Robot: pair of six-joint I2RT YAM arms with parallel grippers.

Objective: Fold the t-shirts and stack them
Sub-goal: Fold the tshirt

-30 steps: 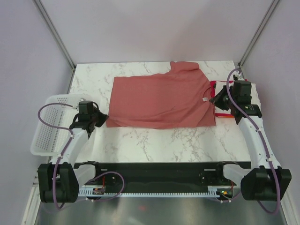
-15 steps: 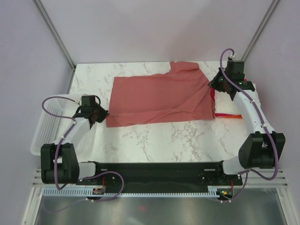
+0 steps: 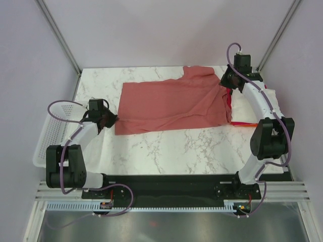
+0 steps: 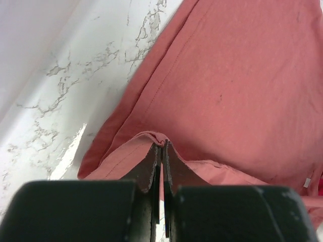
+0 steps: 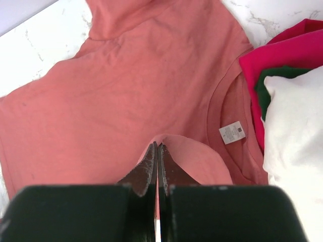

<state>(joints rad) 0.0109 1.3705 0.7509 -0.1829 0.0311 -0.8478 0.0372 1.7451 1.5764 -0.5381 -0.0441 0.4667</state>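
Observation:
The salmon-red t-shirt (image 3: 171,103) lies spread across the middle of the marble table, collar to the right. My left gripper (image 3: 112,121) is shut on its near left hem corner; in the left wrist view (image 4: 161,146) the cloth (image 4: 242,75) bunches between the tips. My right gripper (image 3: 224,82) is shut on a fold of the shirt (image 5: 126,91) near the collar, with the tips (image 5: 157,147) pinching the cloth. A pile of magenta (image 5: 287,50), cream-white (image 5: 298,136) and orange (image 3: 247,124) t-shirts lies at the right edge.
A white mesh basket (image 3: 48,141) stands off the table's left edge. A dark green cloth (image 5: 267,83) shows between the magenta and cream-white shirts. The shirt's white label (image 5: 232,132) lies inside the collar. Purple walls close in the back and sides.
My right gripper has moved toward the back of the table, dragging the shirt's collar side with it. My left gripper has shifted slightly toward the back, still holding the near left corner.

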